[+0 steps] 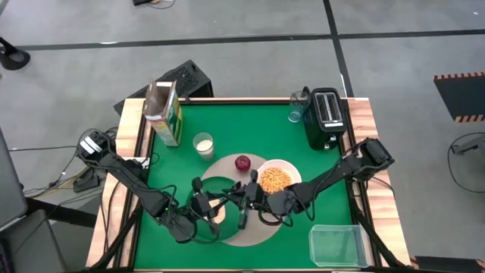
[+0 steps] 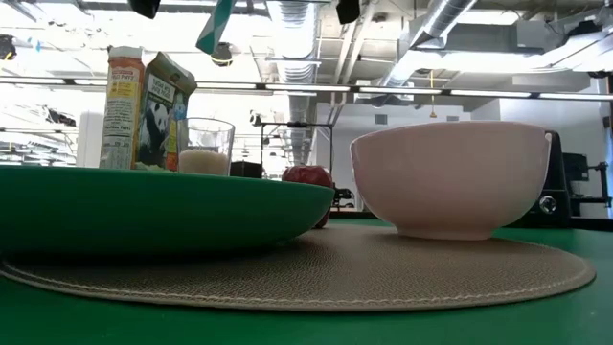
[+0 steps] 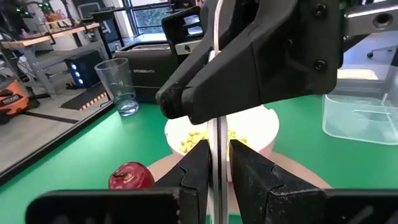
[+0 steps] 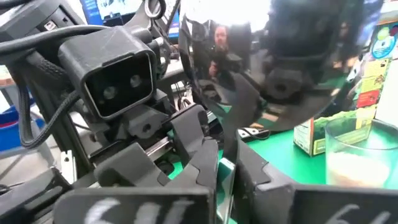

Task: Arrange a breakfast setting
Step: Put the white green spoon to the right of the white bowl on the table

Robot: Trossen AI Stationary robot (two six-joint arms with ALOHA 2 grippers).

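- Far left, the green-yellow cereal box (image 1: 168, 114) stands upright at the back of the table. The milk glass (image 1: 202, 144) is just beside it, off the round beige placemat (image 1: 250, 235). I'd count both as placed.
- Your left arm reaches in low from the left edge. The left gripper (image 3: 219, 155) is over the mat, fingers narrow on the handle of the metal spoon (image 4: 249, 56).
- The dark green plate (image 2: 144, 211) sits on the left part of the mat. I can spot the small pale bagel on it, the arms partly cover that area.
- The red apple (image 1: 242, 162) rests at the mat's back edge, between plate and bowl.
- Your right arm stretches in from the right edge and meets the left one mid-mat. The right gripper (image 4: 227, 165) is pinched narrow on the same spoon, so both hold it up off the mat. Looks like a handover to me.
- The white bowl (image 1: 276, 180) is on the right of the mat, already filled with cereal.
- So you're mostly done I think. What's left is laying the spoon down by the bowl.
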